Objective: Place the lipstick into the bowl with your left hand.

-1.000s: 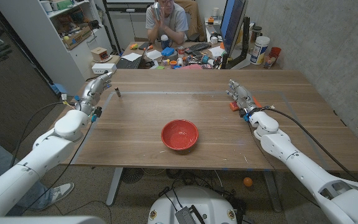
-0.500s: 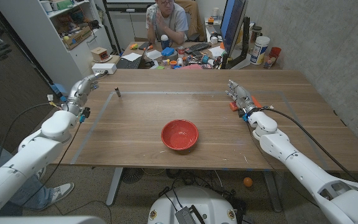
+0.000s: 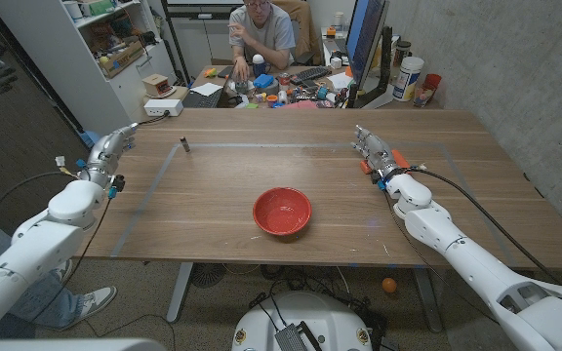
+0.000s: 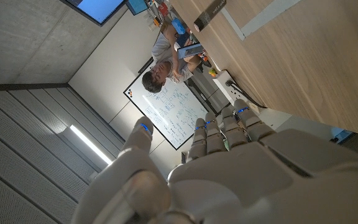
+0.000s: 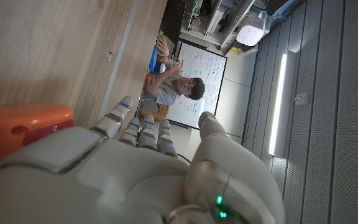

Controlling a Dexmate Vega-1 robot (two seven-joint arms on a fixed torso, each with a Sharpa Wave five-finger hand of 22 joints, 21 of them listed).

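A small dark lipstick stands upright on the wooden table near its far left; in the left wrist view the lipstick is far off beyond my fingertips. The red bowl sits in the middle near the front edge, with nothing in it. My left hand hovers off the table's left edge, well left of the lipstick, fingers stretched out and holding nothing. On the far right side my right hand stays over the table, fingers extended and holding nothing.
An orange block lies beside my right hand. Pale tape lines mark a rectangle on the table. A person sits behind a cluttered desk at the back. A white shelf stands at the back left.
My left hand has drawn back leftward from near the lipstick to beyond the table's left edge. The lipstick, bowl and right hand have stayed in place.
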